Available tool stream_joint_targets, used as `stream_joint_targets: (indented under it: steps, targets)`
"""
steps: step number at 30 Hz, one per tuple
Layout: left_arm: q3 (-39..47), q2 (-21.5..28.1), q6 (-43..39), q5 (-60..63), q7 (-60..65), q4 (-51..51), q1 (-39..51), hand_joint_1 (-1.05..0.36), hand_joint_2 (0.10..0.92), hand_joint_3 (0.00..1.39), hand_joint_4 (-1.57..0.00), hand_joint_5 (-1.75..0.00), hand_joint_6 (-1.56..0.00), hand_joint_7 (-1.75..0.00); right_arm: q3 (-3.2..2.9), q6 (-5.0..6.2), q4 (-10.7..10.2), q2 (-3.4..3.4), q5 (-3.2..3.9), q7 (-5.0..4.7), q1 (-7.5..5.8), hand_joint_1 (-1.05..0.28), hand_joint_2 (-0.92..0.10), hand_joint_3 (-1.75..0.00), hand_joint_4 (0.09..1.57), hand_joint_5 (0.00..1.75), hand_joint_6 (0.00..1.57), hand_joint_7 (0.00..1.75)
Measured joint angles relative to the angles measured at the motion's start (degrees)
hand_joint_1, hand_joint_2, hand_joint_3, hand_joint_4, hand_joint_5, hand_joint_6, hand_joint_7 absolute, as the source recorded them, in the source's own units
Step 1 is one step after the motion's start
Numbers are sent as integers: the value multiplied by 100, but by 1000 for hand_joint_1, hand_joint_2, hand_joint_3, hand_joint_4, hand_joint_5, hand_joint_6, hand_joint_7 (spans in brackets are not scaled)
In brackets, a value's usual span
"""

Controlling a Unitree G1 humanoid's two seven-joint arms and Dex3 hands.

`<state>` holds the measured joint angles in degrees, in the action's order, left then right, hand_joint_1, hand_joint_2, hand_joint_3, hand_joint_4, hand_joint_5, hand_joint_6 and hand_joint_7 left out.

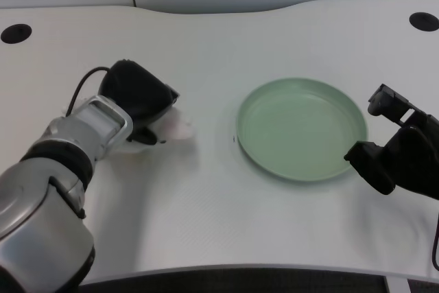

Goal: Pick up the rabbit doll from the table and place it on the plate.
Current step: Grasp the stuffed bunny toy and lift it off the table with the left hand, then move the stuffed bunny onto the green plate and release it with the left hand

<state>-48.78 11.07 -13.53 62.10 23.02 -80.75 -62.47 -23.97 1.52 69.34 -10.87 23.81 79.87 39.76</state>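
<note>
A white rabbit doll [175, 127] lies on the table left of the plate, mostly hidden under my left hand [139, 101]. That black hand sits right over the doll with its fingers curled down around it; only a pale edge of the doll pokes out at the hand's right side. The fingers have just closed on the doll. The pale green plate [302, 162] rests empty on the table to the right, a short gap away from the doll.
My right hand [401, 149] rests at the right edge, just beside the plate's rim. Two dark round cable holes [15, 33] [424, 21] sit at the table's far corners. The table's front edge runs along the bottom.
</note>
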Motion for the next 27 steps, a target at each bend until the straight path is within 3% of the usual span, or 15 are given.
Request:
stream_joint_targets:
  steps: [5, 6, 8, 10, 14, 17, 20, 24, 27]
  targets:
    - [135, 43, -63, -176, -1, 1, -179, -568, 921, 450, -723, -1746, -581, -1574, 0, 45, 0, 0, 0, -2, -2, -665, -921, -71, 1038, 1746, 812, 1746]
    - [150, 43, -95, -190, -5, 0, -179, -551, 921, 459, -720, -1711, -602, -1472, 0, 45, 0, 0, 0, -5, -2, -663, -920, -66, 1037, 1746, 799, 1746]
    - [240, 34, -238, -261, -6, -11, -248, -556, 921, 443, -764, -1727, -642, -1432, 2, 43, 0, -3, -1, -14, -2, -648, -916, -56, 1041, 1746, 808, 1746]
    - [447, -27, -522, -463, 48, -11, -567, -564, 921, 419, -821, -1741, -626, -1573, 13, 41, 0, -3, -5, -15, -2, -639, -918, -52, 1047, 1746, 818, 1746]
    - [629, -346, -870, -646, 441, 152, -1397, -602, 921, 458, -823, -1746, -612, -1600, 21, 40, 0, 43, -5, -14, -2, -631, -920, -46, 1051, 1746, 824, 1746]
    - [600, -607, -1025, -649, 480, 203, -1568, -607, 921, 416, -868, -1612, -721, -1378, 21, 41, 0, 53, -5, -16, -2, -628, -921, -51, 1041, 1746, 812, 1746]
    - [474, -872, -1222, -602, 509, 191, -1565, -635, 921, 485, -870, -1577, -757, -1277, 23, 41, 0, 50, -6, -62, -3, -626, -921, -57, 1032, 1746, 785, 1746]
    - [350, -1199, -1405, -554, 751, 191, -1562, -650, 921, 502, -832, -1731, -737, -1460, 44, 5, -3, 74, -7, -82, -2, -627, -919, -46, 1047, 1746, 808, 1746]
    - [348, -1417, -1474, -578, 768, 192, -1526, -677, 921, 541, -859, -1617, -774, -1330, 74, -57, -4, 112, -8, -1, -1, -634, -910, -28, 1060, 1746, 857, 1746]
